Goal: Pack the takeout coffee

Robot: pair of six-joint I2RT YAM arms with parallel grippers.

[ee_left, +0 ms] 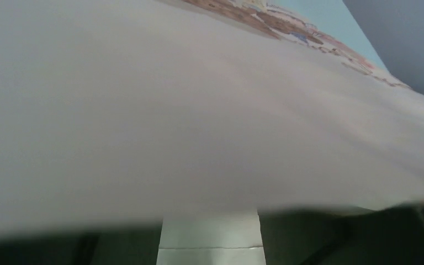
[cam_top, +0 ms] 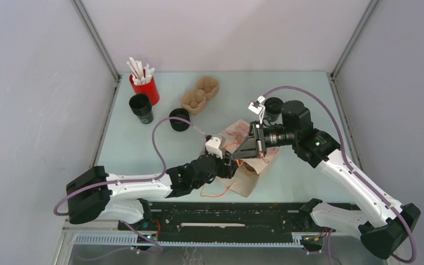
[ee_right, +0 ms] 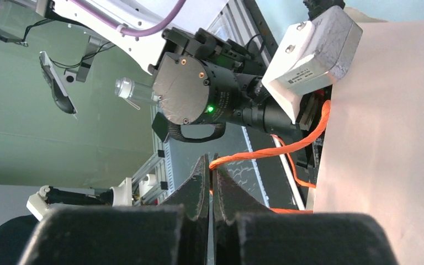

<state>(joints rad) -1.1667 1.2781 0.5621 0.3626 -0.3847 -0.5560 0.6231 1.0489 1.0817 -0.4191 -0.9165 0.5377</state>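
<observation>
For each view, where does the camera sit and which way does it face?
Top external: above and behind, looking down on the table, left arm, right arm, paper bag.
Left wrist: close against the bag, which fills the view; own jaws unclear.
Right wrist: faces the left arm's wrist; own jaws shut on the orange handle.
Shared: all three show the bag.

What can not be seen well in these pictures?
Left gripper: blurred pale paper fills the left wrist view; top view loses its fingertips against the brown paper bag.
Bag's inside: covered by both arms.
Right gripper: shut in right wrist view; whether it pinches the thin orange cord is unclear.
Small black tapered cup: top view, partly behind the right arm.
</observation>
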